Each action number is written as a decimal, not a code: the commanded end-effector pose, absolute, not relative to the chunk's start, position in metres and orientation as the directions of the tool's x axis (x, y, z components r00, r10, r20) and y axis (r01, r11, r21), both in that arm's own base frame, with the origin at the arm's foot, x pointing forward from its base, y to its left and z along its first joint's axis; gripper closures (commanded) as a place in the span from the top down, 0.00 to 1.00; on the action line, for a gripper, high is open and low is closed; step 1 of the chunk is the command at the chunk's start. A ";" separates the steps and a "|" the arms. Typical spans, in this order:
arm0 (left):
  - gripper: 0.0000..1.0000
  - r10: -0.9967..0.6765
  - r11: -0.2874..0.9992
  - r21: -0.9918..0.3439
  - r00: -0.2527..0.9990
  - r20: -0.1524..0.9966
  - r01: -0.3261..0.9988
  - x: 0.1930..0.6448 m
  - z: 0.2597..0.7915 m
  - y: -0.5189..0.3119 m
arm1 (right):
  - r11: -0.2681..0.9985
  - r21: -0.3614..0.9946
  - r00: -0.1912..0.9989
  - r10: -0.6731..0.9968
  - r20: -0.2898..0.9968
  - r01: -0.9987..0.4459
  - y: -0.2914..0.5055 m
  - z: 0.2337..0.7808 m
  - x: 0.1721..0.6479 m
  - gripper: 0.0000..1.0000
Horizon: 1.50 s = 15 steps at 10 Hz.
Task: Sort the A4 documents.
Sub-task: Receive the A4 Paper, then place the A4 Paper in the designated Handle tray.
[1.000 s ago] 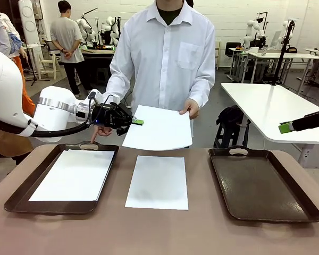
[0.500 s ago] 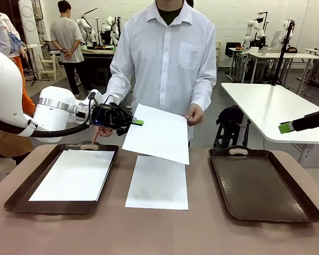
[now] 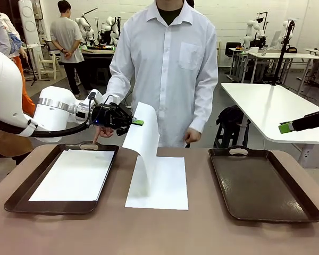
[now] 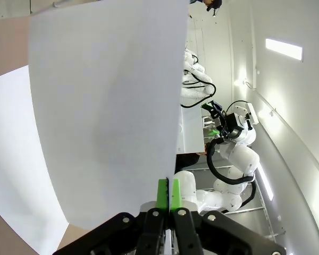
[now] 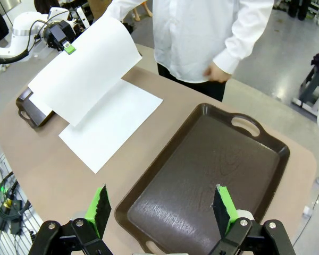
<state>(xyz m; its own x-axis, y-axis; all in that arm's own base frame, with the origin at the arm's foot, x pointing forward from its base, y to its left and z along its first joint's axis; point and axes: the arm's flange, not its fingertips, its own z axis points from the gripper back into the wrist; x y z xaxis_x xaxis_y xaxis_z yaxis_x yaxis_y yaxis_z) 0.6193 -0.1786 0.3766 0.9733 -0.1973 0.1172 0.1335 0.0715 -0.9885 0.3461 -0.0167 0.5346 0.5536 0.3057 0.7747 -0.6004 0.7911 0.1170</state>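
Front view has 3 A4 documents. The held sheet (image 3: 144,139) hangs at centre frame, pinched midway along 1 edge and curling down until its lower edge meets the middle sheet (image 3: 162,186). That middle sheet lies flat on the table (image 3: 202,234) between 2 trays. The tray sheet (image 3: 72,174) lies flat inside the left tray (image 3: 18,197) at lower left.

The left gripper (image 3: 139,122) reaches in level from the frame's left, its wrist horizontal and its jaws clamped together on the edge of the held sheet. In left wrist view the green pads (image 4: 162,194) meet on the paper's edge at bottom centre, and the sheet spreads up and to the left.

In right wrist view the right gripper (image 5: 160,206) hovers above the near end of the right tray (image 5: 202,175), jaws wide apart and holding nothing. In front view it sits at the right edge, mid-height, well apart from the paper.

1 hand (image 3: 191,137) of the person is at the far table edge, just right of the held sheet and apart from it. The other hand (image 3: 99,133) is behind the left gripper, with a finger pointing down near the left tray's far handle; I cannot tell whether it touches.

The right tray's dark floor shows from rim to rim. Strips of bare table run between the middle sheet and each tray, and along the near edge.
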 end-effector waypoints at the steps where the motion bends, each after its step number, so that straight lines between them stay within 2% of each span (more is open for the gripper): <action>1: 0.00 -0.201 0.067 -0.989 0.972 0.119 0.135 0.619 0.378 -0.179 | 0.784 0.132 0.554 0.298 0.777 -0.606 -0.017 0.532 0.348 1.00; 11: 0.01 -0.197 0.071 -0.988 0.973 0.117 0.133 0.619 0.377 -0.179 | 0.784 0.132 0.554 0.298 0.777 -0.606 -0.017 0.532 0.348 1.00; 13: 0.01 -0.228 0.166 -0.976 0.968 0.104 0.144 0.612 0.392 -0.166 | 0.784 0.132 0.554 0.298 0.777 -0.606 -0.017 0.532 0.348 1.00; 15: 0.01 -0.188 0.279 -0.953 0.980 0.063 0.114 0.587 0.405 -0.136 | 0.784 0.132 0.554 0.298 0.777 -0.606 -0.017 0.532 0.348 1.00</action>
